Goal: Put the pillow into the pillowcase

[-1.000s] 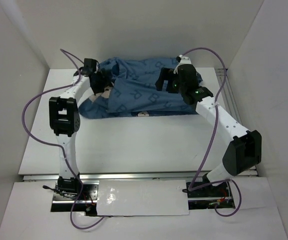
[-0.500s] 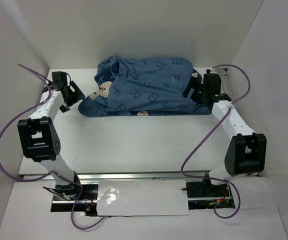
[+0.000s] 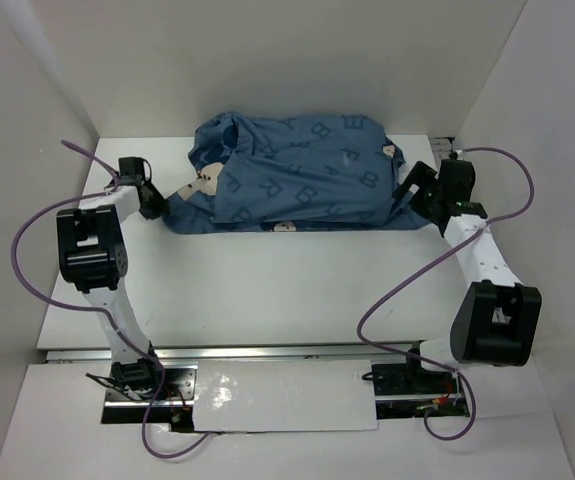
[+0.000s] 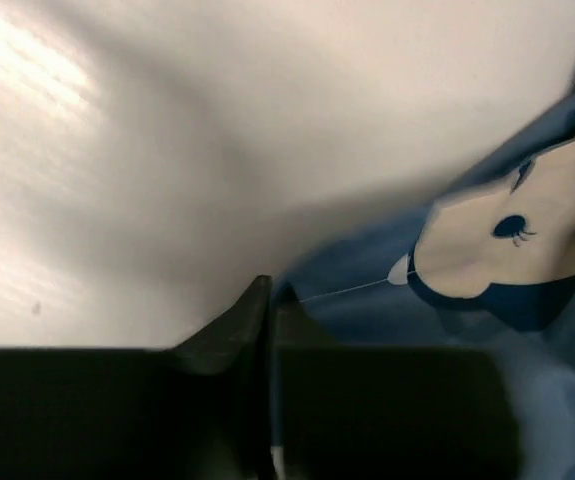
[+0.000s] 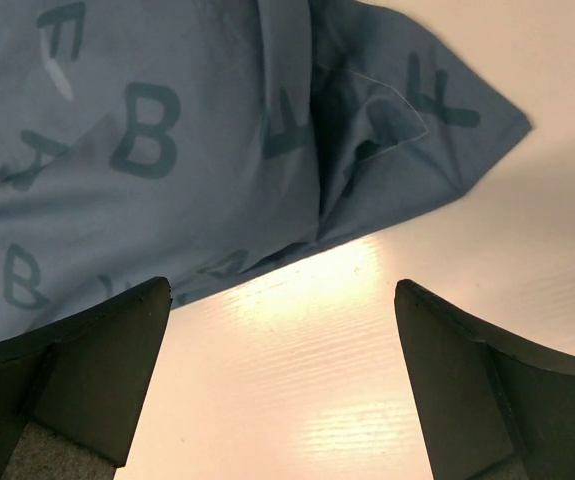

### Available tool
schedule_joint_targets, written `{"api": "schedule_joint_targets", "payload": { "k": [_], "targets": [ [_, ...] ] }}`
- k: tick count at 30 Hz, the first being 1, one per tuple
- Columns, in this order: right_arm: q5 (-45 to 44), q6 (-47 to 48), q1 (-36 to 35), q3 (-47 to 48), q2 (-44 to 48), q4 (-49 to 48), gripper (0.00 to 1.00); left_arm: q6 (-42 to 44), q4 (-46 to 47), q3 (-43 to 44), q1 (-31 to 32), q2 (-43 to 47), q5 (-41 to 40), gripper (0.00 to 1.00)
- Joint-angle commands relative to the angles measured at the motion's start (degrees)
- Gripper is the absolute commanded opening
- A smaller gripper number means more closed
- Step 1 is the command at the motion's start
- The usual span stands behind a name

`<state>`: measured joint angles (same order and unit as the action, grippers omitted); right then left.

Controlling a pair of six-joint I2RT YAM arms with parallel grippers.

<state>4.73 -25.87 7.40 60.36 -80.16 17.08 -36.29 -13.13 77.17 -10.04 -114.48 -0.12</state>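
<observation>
The pillowcase [image 3: 287, 185] lies bulging at the back of the table, dusty blue with darker letters. A cartoon mouse face [image 4: 497, 250] is printed near its left end. The pillow is hidden. My left gripper [image 3: 155, 200] sits at the pillowcase's left corner. In the left wrist view its jaws [image 4: 272, 300] are shut, with a thin strip of blue cloth [image 4: 527, 340] between them. My right gripper [image 3: 412, 190] stands open just off the right corner. In the right wrist view it [image 5: 282, 310] holds nothing, over bare table in front of the cloth's edge [image 5: 407, 150].
White walls [image 3: 47, 110] close in the table on the left, back and right. Purple cables [image 3: 27, 250] loop out from both arms. A metal rail [image 3: 457, 160] runs along the back right. The bare table [image 3: 287, 280] stretches in front of the pillowcase.
My left gripper has moved in to the pillowcase's left corner and gone from open to shut. The right arm has drawn back to the right off the cloth, still open.
</observation>
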Motion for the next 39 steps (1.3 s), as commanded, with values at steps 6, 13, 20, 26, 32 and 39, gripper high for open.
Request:
{"api": "schedule_joint_targets", "payload": {
  "k": [6, 13, 20, 26, 32, 39],
  "targets": [
    [-2.10, 1.43, 3.67, -2.27, -2.88, -3.89, 1.00, 1.84, 4.68, -2.10, -0.77, -0.41, 1.89, 0.00],
    [-0.26, 14.16, 5.34, 5.29, -18.43, -5.30, 1.00, 1.84, 6.27, -5.80, -0.77, 4.09, -1.64, 0.00],
    [-2.26, 27.78, 5.35, 12.68, -29.26, -4.78, 1.00, 1.84, 4.51, -3.95, -1.29, 2.24, -1.63, 0.00],
    [-2.46, 32.11, 5.35, 12.68, -31.02, -6.09, 1.00, 1.84, 3.46, -2.90, -1.29, 0.57, -1.64, 0.00],
    [3.43, 32.64, 4.74, 13.38, -32.78, -5.48, 1.00, 1.84, 2.93, -2.90, -1.29, 0.57, -2.25, 0.00],
    [-1.20, 31.42, 0.07, 14.61, -35.86, -3.82, 0.76, 1.31, 2.93, -3.43, -1.29, 1.10, -2.86, 0.00]
  ]
}}
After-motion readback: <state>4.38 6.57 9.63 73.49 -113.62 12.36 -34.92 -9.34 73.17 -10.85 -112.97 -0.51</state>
